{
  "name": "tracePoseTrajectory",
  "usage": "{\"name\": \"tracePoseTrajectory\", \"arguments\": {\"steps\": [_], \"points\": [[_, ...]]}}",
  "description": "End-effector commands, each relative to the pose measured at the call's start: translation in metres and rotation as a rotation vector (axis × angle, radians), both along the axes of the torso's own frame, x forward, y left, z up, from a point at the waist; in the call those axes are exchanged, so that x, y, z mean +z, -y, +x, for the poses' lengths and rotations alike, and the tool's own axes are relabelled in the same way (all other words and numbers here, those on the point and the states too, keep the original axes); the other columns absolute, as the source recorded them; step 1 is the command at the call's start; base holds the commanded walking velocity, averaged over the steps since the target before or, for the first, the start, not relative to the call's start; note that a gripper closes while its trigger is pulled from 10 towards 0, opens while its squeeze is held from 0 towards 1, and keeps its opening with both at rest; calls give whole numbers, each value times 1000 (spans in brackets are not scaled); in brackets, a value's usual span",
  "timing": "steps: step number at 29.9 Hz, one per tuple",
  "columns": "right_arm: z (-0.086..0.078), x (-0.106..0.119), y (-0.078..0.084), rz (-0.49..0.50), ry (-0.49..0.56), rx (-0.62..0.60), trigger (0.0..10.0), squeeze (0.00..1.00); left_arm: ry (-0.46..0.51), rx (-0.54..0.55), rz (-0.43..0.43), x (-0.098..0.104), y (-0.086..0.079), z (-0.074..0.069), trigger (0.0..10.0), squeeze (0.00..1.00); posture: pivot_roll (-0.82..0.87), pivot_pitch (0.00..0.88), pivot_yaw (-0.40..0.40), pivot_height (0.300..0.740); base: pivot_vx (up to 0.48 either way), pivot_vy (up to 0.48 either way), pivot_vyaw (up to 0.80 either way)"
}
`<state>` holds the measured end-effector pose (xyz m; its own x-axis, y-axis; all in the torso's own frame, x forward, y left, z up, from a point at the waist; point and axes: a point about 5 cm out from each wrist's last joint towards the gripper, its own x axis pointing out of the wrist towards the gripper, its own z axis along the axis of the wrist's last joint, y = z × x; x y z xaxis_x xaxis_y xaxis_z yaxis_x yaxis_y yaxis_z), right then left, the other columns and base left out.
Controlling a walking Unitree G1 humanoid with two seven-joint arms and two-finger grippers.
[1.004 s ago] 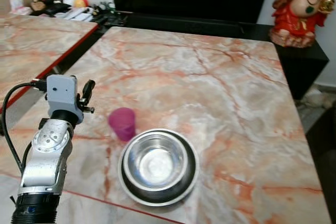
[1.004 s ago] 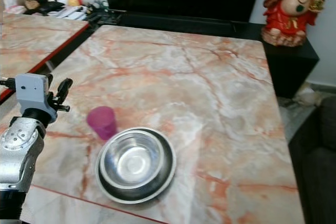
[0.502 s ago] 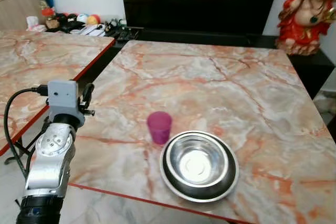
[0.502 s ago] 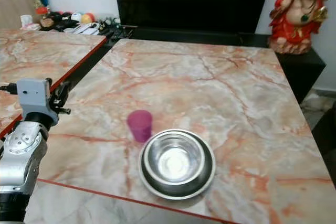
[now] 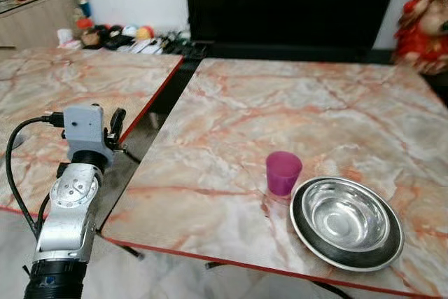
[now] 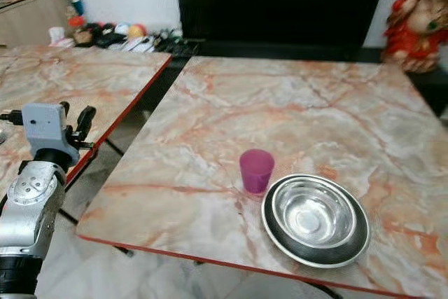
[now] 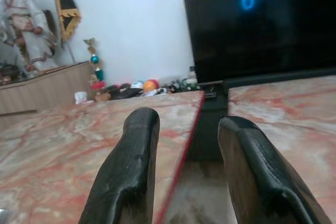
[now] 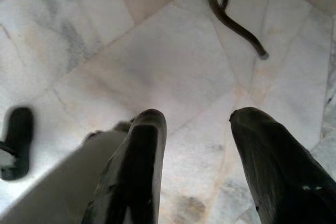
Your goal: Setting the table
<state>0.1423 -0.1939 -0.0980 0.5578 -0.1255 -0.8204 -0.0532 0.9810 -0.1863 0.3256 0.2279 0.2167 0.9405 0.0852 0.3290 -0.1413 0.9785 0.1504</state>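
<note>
Left hand (image 7: 184, 177) raised, fingers spread, holding nothing. Purple cup (image 5: 283, 172) sits on the surface (image 5: 231, 131) well off to its right, touching the steel bowl (image 5: 346, 223). Right hand (image 8: 202, 169) hangs spread over the floor, probably nearer.

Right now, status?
Left tool open, raised over the table gap. Right tool open, aimed at floor. Cup beside bowl on table, untouched.

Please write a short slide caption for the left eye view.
Left gripper raised, empty, beside marble table holding purple cup and steel bowl.
</note>
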Motion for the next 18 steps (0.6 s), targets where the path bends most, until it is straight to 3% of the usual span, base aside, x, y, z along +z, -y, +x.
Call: {"name": "tracePoseTrajectory", "arguments": {"steps": [1,12,18], "points": [[4,1,-10,22,20,17,10000,0,7,38,12,1,-11,-3,10000,0,-7,9,48,740,0,480,0],[9,3,-13,29,41,22,10000,0,15,139,0,1,-30,-6,10000,0,0,0,51,740,0,480,0],[13,4,-13,30,56,34,10000,0,31,152,1,5,-32,-5,10000,0,2,8,49,740,0,480,0]]}}
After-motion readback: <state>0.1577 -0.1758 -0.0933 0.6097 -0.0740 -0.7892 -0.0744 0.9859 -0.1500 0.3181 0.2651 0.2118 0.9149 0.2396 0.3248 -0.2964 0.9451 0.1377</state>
